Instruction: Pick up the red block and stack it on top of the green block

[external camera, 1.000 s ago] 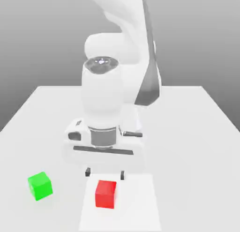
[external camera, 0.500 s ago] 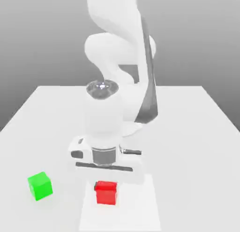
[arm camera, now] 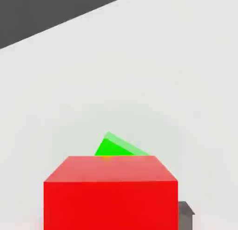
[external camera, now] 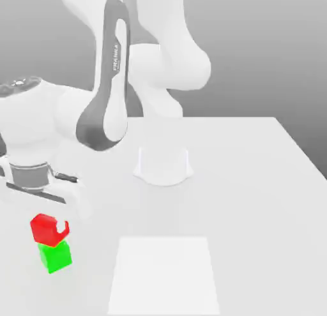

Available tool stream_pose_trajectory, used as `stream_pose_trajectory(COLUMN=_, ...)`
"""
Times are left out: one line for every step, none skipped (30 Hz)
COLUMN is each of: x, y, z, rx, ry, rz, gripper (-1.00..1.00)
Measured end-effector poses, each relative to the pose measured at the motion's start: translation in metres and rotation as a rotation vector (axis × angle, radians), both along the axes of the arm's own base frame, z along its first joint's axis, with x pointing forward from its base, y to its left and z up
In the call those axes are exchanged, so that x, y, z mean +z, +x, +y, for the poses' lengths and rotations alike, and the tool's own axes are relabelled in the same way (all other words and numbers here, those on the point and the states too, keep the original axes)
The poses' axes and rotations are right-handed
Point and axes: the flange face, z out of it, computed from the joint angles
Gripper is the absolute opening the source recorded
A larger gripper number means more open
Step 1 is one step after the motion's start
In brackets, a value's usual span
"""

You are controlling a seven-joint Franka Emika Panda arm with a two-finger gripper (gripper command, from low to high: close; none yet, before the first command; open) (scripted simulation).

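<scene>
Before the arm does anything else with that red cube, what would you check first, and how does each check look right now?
1. Red block is over the green block: ok, in the exterior view it sits directly above.
2. Blocks line up squarely: not ok, the red block sits a little toward the exterior view's left, and in the hand view a green corner pokes out past the red block.
3. Red block rests fully on the green one: cannot tell.
4. Gripper has let go: cannot tell.
5. White table around the stack is free for pulling back: ok.
</scene>
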Motion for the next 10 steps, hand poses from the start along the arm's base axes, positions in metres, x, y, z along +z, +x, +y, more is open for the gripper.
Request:
stream_pose_trajectory(x=0.000, y=0.000, z=0.000, rx=0.000, ry=0.000, rz=0.000, gripper=1.00)
stream_pose_trajectory(x=0.000, y=0.000, z=0.000, rx=0.000, ry=0.000, rz=0.000, gripper=1.00)
stream_pose_trajectory(x=0.000, y=0.000, z=0.000, rx=0.000, ry=0.000, rz=0.000, gripper=1.00)
stream_pose_trajectory(x=0.000, y=0.000, z=0.000, rx=0.000, ry=0.000, rz=0.000, gripper=1.00)
stream_pose_trajectory(x=-0.004, y=0.000, z=0.000, rx=0.000, ry=0.000, rz=0.000, gripper=1.00)
stream_pose_trajectory(x=0.000, y=0.000, z=0.000, rx=0.000, ry=0.000, rz=0.000, gripper=1.00)
stream_pose_trajectory(x=0.008, y=0.001, z=0.000, rx=0.001, ry=0.000, rz=-0.001, gripper=1.00)
stream_pose_trajectory(x=0.018, y=0.001, z=0.000, rx=0.001, ry=0.000, rz=-0.001, gripper=1.00)
stream_pose_trajectory(x=0.029, y=0.001, z=0.000, rx=0.001, ry=0.000, rz=-0.001, gripper=1.00)
stream_pose_trajectory(x=0.040, y=0.001, z=-0.001, rx=0.000, ry=0.000, rz=-0.001, gripper=1.00)
